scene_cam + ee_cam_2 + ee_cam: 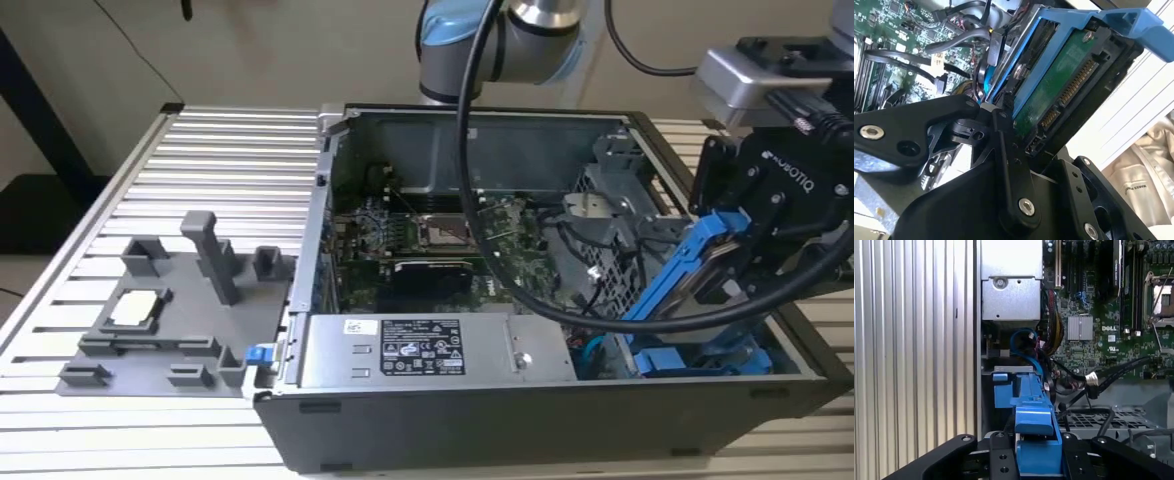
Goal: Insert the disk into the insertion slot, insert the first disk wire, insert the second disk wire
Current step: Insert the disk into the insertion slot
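Observation:
My gripper (747,262) is shut on the disk (703,272), a drive clipped in a bright blue carrier frame. The disk hangs tilted over the open computer case (441,420) at the exterior view's right, its lower end dipping toward the grey drive cage with the perforated wall (603,262), where the insertion slot lies. In the second wrist view the disk's green circuit board and connectors (1064,85) face the camera between the black fingers (1001,130). In the first wrist view the blue carrier (1034,425) points down along the case wall from my gripper (1036,456).
Another blue-fronted carrier (701,360) sits low in the case under the disk. The silver power-supply box (414,350) is beside it. A blue cable (1021,340) and black cables (1094,377) lie loose beside the cage; I cannot tell which are the disk wires. A grey fixture (160,320) lies on the ribbed table (200,150).

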### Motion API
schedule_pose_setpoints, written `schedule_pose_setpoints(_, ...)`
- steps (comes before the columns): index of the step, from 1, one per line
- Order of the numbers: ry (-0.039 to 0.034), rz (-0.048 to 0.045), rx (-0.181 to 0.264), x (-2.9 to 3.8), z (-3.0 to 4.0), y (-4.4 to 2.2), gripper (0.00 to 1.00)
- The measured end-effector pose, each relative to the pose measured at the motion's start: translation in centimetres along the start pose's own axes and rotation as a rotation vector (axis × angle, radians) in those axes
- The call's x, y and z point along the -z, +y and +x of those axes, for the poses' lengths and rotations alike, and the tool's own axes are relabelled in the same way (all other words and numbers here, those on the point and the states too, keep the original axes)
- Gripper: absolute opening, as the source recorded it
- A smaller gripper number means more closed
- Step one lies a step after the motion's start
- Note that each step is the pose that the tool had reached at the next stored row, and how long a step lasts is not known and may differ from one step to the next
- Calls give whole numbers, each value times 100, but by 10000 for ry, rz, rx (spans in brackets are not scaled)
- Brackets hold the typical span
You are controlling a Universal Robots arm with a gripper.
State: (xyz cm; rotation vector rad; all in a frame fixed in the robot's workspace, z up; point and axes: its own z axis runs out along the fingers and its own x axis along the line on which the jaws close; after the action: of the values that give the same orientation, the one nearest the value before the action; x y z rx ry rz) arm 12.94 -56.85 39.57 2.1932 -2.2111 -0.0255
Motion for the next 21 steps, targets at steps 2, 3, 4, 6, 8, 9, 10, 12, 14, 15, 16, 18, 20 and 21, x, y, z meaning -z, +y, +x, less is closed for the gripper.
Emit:
schedule_pose_setpoints(2,2,-2,-5,-35,-9,-1,33)
schedule_pose_setpoints(3,4,-2,-6,-52,-13,-2,33)
schedule_pose_setpoints(4,4,-2,-7,-70,-16,-2,33)
schedule_pose_setpoints(6,2,-2,-8,-109,-22,-3,33)
schedule_pose_setpoints(8,2,-2,-9,-144,-27,-4,33)
schedule_pose_setpoints(9,0,-2,-9,-163,-30,-5,33)
schedule_pose_setpoints(10,0,-2,-9,-182,-31,-6,33)
schedule_pose_setpoints(12,1,-2,-10,-218,-34,-7,33)
schedule_pose_setpoints(14,2,-2,-11,-250,-36,-8,33)
schedule_pose_setpoints(15,0,-2,-11,-260,-37,-8,33)
schedule_pose_setpoints(16,-1,-2,-10,-261,-37,-8,33)
schedule_pose_setpoints(18,2,-2,-11,-261,-37,-8,33)
schedule_pose_setpoints(20,-6,-2,-10,-263,-37,-8,33)
schedule_pose_setpoints(21,-2,-2,-10,-262,-37,-8,34)
